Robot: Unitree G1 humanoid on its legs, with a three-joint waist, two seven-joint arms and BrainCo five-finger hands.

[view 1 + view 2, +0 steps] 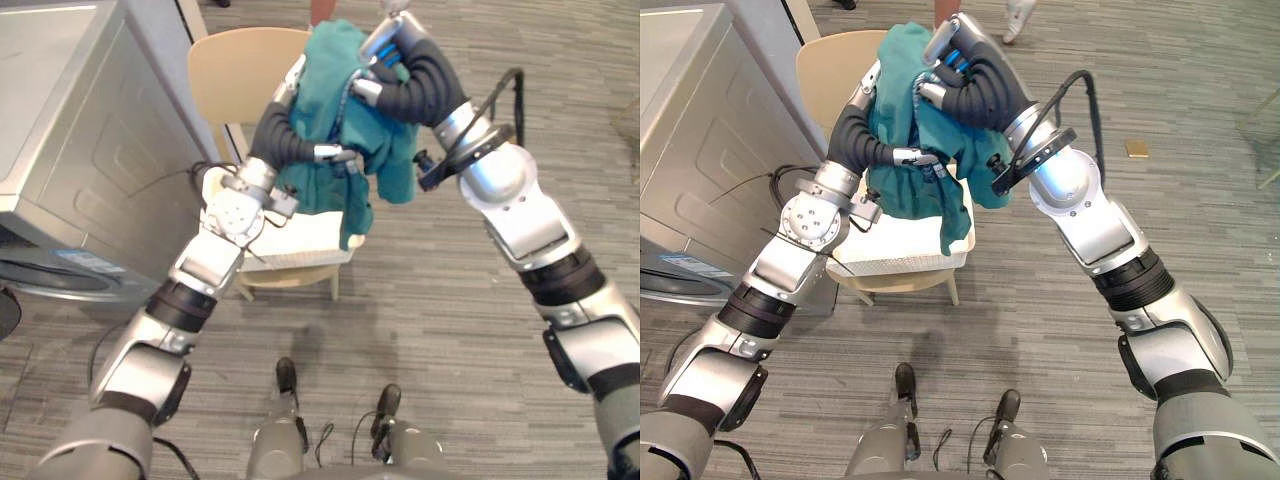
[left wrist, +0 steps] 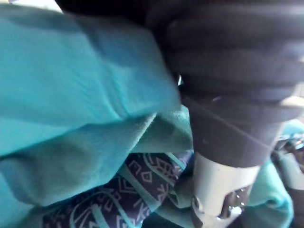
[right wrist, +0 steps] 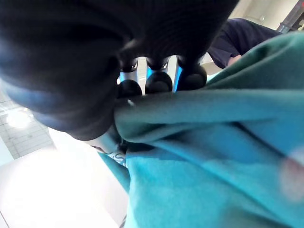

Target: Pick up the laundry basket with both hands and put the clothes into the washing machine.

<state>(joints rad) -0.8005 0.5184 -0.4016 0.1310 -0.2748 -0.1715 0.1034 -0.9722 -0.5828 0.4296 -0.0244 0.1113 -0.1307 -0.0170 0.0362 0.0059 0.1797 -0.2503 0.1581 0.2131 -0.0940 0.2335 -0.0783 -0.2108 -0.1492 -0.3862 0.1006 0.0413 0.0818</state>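
A teal garment (image 1: 345, 120) hangs in the air between both hands, above a white laundry basket (image 1: 300, 240) that sits on a beige chair (image 1: 240, 70). My right hand (image 1: 385, 40) is at the top of the garment; in the right wrist view its fingers (image 3: 159, 80) curl over a fold of the teal cloth (image 3: 213, 142). My left hand (image 1: 872, 85) lies against the garment's left side, partly buried in it. The left wrist view looks into teal folds (image 2: 71, 95) with a dark patterned lining (image 2: 137, 180). The grey washing machine (image 1: 70, 150) stands to the left.
The chair stands right beside the washing machine's side panel. A person's legs (image 1: 320, 10) and a shoe (image 1: 1020, 15) are just behind the chair. A small tan object (image 1: 1137, 148) lies on the grey striped floor to the right.
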